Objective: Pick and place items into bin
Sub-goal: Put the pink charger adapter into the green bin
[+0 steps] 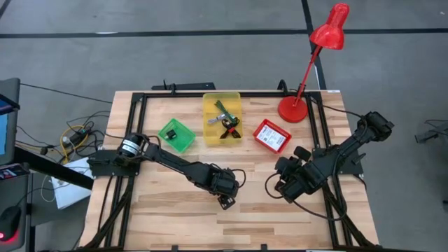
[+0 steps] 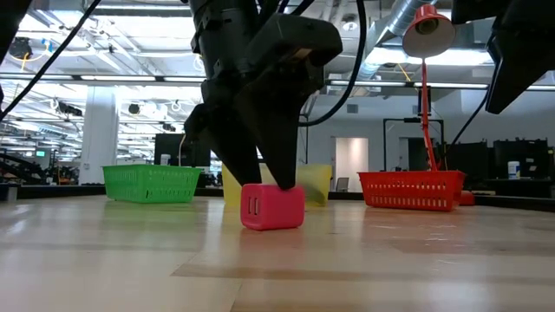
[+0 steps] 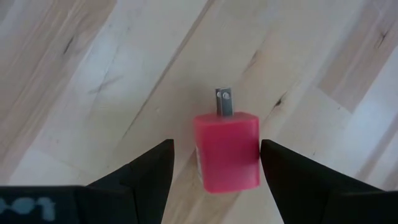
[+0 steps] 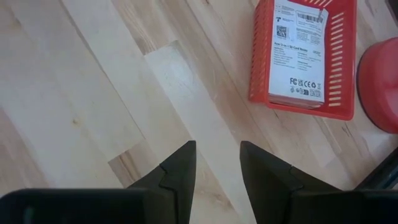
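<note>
A small red-pink block (image 3: 227, 152) with two metal prongs lies on its side on the bare wood, in the table's near middle (image 2: 272, 206). My left gripper (image 3: 216, 143) points steeply down over it, open, one finger on each side of the block. My right gripper (image 1: 280, 187) hangs open above bare wood at the near right, with nothing between its fingers (image 4: 217, 144). A yellow bin (image 1: 208, 133) at the far middle holds bundled black, green and grey-white cables. A red bin (image 4: 261, 93) holds a white card packet (image 4: 298, 53). My left gripper comes from above with the block between its fingers. One finger (image 3: 273, 162) stands right at the block's side (image 3: 255, 149), and I cannot tell whether it touches. The other finger stands clear of it. The block rests on the table.
A green bin (image 1: 176, 134) sits to the left of the yellow one. A red desk lamp (image 1: 308, 70) stands at the far right, its base (image 1: 294, 110) beside the red bin. Bare wood lies along the near edge, and a black frame runs around the table.
</note>
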`<move>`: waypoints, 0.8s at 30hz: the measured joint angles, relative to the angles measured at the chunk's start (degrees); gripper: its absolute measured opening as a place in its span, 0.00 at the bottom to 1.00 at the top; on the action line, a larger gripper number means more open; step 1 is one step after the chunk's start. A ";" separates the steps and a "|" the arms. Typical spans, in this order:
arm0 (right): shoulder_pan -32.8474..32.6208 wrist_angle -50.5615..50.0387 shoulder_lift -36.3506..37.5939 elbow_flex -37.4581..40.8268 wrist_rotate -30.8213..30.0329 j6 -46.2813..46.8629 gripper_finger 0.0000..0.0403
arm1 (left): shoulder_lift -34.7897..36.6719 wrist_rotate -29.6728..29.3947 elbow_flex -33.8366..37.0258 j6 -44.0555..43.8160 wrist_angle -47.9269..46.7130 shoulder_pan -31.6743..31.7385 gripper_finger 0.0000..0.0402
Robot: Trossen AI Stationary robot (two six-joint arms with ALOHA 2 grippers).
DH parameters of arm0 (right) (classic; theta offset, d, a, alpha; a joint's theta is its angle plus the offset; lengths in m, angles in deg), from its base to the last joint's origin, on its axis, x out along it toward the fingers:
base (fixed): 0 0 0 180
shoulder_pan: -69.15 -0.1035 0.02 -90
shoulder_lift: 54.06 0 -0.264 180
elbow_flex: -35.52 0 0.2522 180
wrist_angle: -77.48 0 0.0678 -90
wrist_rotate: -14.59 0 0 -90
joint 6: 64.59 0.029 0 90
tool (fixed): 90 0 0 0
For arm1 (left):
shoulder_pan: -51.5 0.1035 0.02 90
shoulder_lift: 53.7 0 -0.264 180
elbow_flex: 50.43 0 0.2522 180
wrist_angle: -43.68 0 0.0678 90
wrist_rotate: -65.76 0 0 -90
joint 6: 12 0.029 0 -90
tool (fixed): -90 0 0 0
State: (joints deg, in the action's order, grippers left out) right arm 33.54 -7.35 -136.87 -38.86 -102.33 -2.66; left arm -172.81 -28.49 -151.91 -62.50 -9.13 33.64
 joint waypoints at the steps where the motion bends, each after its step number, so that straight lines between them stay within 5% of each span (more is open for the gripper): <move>1: 0.00 0.01 0.00 0.00 -0.01 0.00 0.30 | 0.00 -0.12 0.00 0.02 -0.02 -0.03 0.58; 24: 0.00 0.53 0.00 0.00 -0.10 0.00 0.30 | -0.11 -5.10 1.59 6.58 -6.23 0.37 0.58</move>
State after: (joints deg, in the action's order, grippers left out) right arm 33.54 -6.82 -136.87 -38.86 -102.44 -2.66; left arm -172.92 -33.59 -150.32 -55.92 -15.36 34.01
